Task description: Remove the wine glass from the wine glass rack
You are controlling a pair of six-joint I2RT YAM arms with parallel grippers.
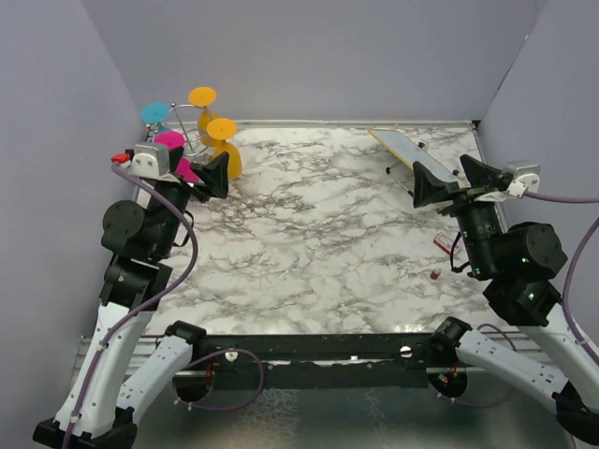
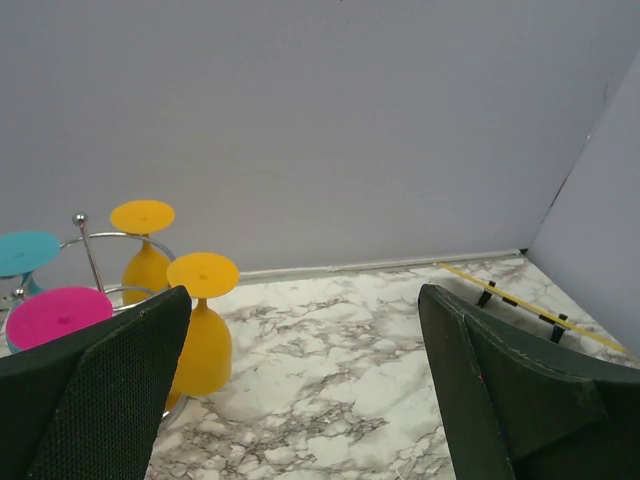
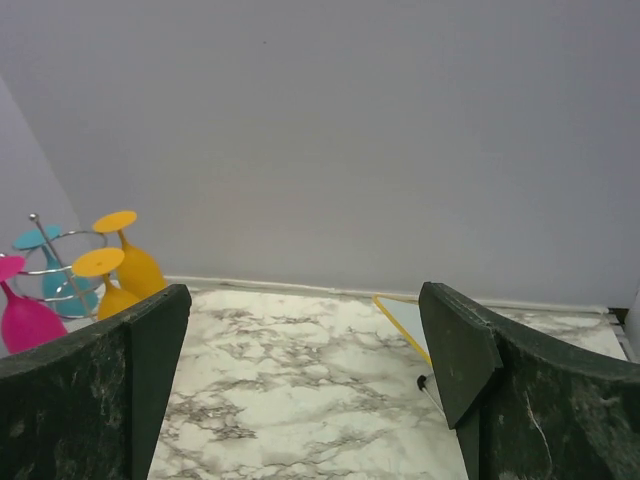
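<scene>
Wine glass rack at tabletop's far left corner apparently carried four glasses. Left gripper and right gripper stood wide open, empty.

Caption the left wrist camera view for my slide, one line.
Open left gripper faces the wire rack with upside-down pink glass, teal glass, near yellow glass and far yellow glass.
</scene>
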